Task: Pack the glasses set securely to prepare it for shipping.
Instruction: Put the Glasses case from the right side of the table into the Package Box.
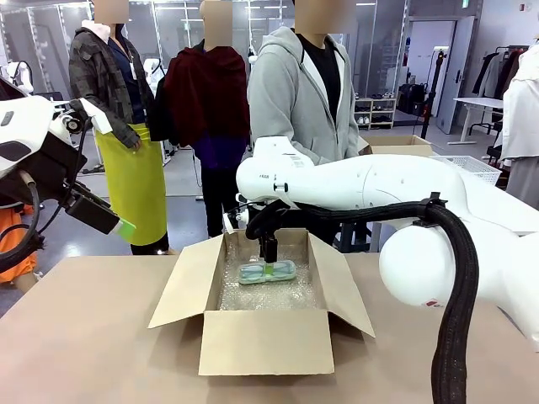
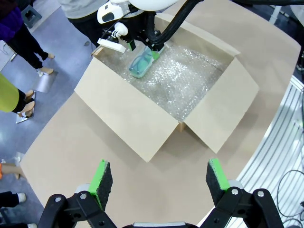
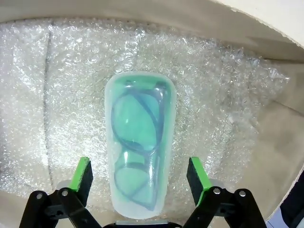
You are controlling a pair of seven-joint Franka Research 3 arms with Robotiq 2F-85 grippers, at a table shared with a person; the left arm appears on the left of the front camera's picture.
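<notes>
The clear case with teal-green eyeglasses (image 3: 140, 137) lies flat on the bubble wrap (image 3: 213, 109) lining the open cardboard box (image 1: 253, 341). My right gripper (image 3: 139, 166) is inside the box directly above the case, open, with a finger on either side and a gap to each. The front view shows the same case (image 1: 267, 272) under the right gripper (image 1: 269, 252). My left gripper (image 2: 156, 176) is open and holds nothing, well off to the box's left side and high above the table. The pink glasses case is out of view.
The box (image 2: 142, 123) stands mid-table with all flaps folded outward. A person in a grey hoodie (image 1: 290, 93) stands just behind it at the far edge. Two mannequins stand farther back left. Bare tabletop (image 1: 84, 337) surrounds the box.
</notes>
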